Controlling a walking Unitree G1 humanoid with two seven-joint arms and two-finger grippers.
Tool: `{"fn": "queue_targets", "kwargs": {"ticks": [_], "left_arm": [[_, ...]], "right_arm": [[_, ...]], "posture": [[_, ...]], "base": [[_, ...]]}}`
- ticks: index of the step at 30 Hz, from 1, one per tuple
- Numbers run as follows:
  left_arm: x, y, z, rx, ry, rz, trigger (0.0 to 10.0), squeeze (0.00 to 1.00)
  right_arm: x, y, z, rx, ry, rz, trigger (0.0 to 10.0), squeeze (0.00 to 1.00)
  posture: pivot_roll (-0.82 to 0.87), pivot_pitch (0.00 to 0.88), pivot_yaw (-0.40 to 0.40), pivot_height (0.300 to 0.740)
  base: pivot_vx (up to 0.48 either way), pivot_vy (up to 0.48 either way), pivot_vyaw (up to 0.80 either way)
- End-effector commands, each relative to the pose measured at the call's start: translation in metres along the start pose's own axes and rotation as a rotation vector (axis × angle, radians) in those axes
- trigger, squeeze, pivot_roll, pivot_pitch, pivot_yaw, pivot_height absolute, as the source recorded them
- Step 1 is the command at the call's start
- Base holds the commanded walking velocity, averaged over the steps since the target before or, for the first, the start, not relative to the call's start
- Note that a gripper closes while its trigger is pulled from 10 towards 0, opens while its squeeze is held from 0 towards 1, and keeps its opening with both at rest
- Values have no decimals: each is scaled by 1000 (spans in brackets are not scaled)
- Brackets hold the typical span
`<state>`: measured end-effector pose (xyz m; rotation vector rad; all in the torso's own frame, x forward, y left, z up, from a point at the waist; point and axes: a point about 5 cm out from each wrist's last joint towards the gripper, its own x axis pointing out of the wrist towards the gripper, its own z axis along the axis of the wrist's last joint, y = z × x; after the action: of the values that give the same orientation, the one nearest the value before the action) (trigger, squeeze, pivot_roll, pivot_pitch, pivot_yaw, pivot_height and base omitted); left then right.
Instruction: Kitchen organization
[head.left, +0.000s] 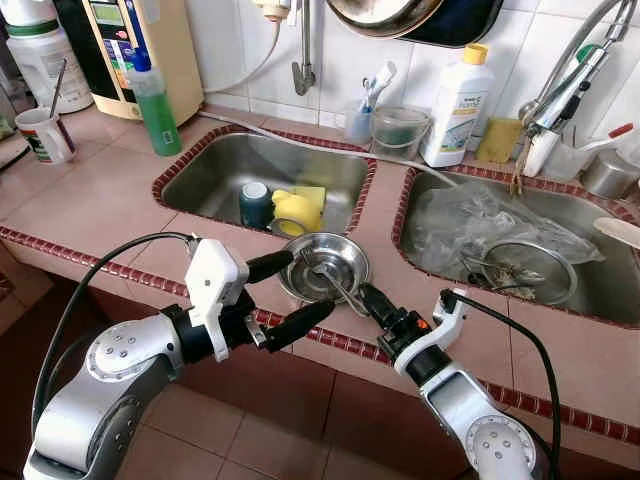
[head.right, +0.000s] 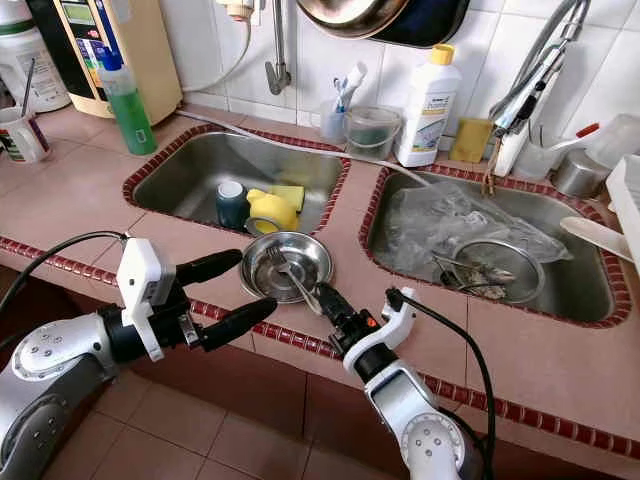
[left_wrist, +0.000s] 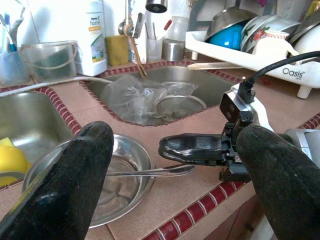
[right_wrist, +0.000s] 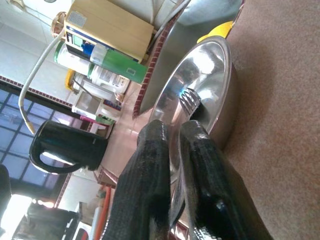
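Steel bowl (head.left: 325, 264) sitting on the tiled counter strip (head.left: 120, 190) between the two sinks, close to the front edge; fork (head.right: 292, 280) lying in it, tines down in the bowl's middle, handle slanting up over the near rim toward the robot's right. Right gripper (head.left: 372, 302) beside that handle end, fingers pressed together but not holding it, long axis of fork running straight on from the gripper line, tines pointing away from it toward the left sink (head.left: 215, 170). Left gripper (head.left: 290, 291) spread wide just left of the bowl, upper finger tip about at the rim, lower finger out over the counter edge, holding nothing; nearer to the bowl itself, while the right one is only beside the fork. Judged next: grip fork and lift it up along its handle axis, or left closing on the rim to steady the bowl. From the left wrist view: handle (left_wrist: 150, 172) crossing the rim sideways to the right gripper, dish rack with bowls beyond the right sink (left_wrist: 165, 90). From the right wrist view: tines (right_wrist: 189, 99) against the bowl's inner wall between the two closed fingers, plus kettle (right_wrist: 67, 145) and green bottle (right_wrist: 117, 64) far off
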<state>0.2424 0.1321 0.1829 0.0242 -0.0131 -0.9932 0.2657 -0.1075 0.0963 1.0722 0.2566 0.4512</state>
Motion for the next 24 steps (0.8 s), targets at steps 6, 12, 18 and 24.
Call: {"fn": "queue_targets", "kwargs": {"ticks": [6,12,18,24], "left_arm": [[1,-4,4,14,-9,-7,10000,0],[1,-4,4,14,-9,-6,10000,0],[1,-5,3,14,-10,-3,10000,0],[1,-5,4,14,-11,-2,10000,0]], "right_arm": [[6,2,-9,88,4,2,10000,0],[5,3,-10,93,2,20,10000,1000],[2,1,-10,90,-3,-3,10000,1000],[-2,-3,-13,77,14,-31,10000,1000]], "posture": [[27,54,-16,740],[27,54,-19,740],[32,50,-24,740],[33,45,-27,740]], "base": [[0,0,0],[0,0,0],[0,0,0],[0,0,0]]}}
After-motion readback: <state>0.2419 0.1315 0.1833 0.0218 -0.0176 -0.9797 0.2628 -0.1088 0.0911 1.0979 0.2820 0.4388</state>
